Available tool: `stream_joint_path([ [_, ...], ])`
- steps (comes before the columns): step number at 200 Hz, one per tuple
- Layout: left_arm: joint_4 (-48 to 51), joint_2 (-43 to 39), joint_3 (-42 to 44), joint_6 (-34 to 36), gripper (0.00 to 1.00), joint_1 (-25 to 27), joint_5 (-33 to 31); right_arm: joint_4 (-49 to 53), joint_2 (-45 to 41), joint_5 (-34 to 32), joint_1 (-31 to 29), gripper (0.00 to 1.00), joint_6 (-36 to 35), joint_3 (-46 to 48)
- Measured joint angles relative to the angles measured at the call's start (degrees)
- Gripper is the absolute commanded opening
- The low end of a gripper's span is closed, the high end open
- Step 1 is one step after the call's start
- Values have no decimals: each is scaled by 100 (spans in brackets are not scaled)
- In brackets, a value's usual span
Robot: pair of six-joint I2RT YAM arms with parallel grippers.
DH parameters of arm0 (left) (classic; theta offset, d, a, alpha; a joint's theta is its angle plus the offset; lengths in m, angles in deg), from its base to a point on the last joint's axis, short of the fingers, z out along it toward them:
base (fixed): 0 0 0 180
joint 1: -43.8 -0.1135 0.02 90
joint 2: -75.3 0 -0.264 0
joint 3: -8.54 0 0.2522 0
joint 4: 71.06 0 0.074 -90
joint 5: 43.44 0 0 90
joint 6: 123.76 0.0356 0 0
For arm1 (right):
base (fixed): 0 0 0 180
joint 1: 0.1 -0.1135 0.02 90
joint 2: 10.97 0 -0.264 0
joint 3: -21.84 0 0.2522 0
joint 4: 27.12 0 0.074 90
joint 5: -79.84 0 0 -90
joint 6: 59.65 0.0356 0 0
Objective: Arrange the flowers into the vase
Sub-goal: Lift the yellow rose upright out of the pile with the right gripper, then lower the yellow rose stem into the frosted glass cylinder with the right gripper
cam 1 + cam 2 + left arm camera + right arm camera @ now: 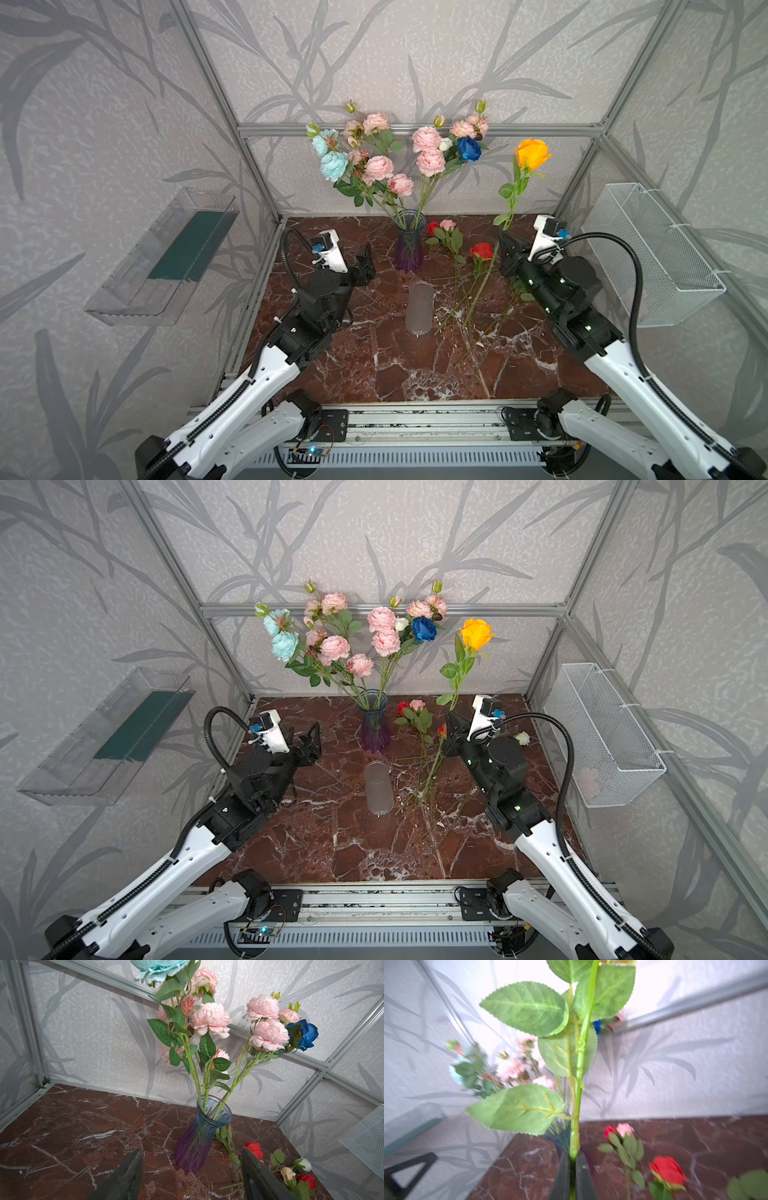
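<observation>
Right gripper (572,1157) was clamped tight on the orange rose (532,153), about midway along its stem. The rose was held upright above the table (374,365), right of the vase (409,245). Left gripper (366,262) was wide open and empty, left of the vase. Pink, turquoise and blue blooms (379,167) stood in the vase. Red roses (482,250) lay on the table between vase and right gripper. A clear cylinder (419,307) stood in front of the vase.

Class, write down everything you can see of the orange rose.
The orange rose looks artificial: a half-open orange-yellow head on a bright green, plastic-looking stem with several toothed leaves. It stands nearly upright, right of the vase and not in it. The right gripper is shut on its stem below the leaves.
</observation>
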Motion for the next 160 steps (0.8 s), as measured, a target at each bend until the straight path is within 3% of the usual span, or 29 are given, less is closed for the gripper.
stream_joint_path([
  [33,-11,11,2,-94,75,4,120,-699,472,-140,-734,3,-372,-730],
  [83,-9,13,9,-96,75,7,133,-870,1729,9,-1019,3,-485,-1928],
  [139,-9,13,9,-101,75,28,140,-909,2013,37,-1156,3,-328,-1670],
  [160,-9,13,9,-103,75,33,151,-1084,2094,28,-1357,9,-348,-1279],
])
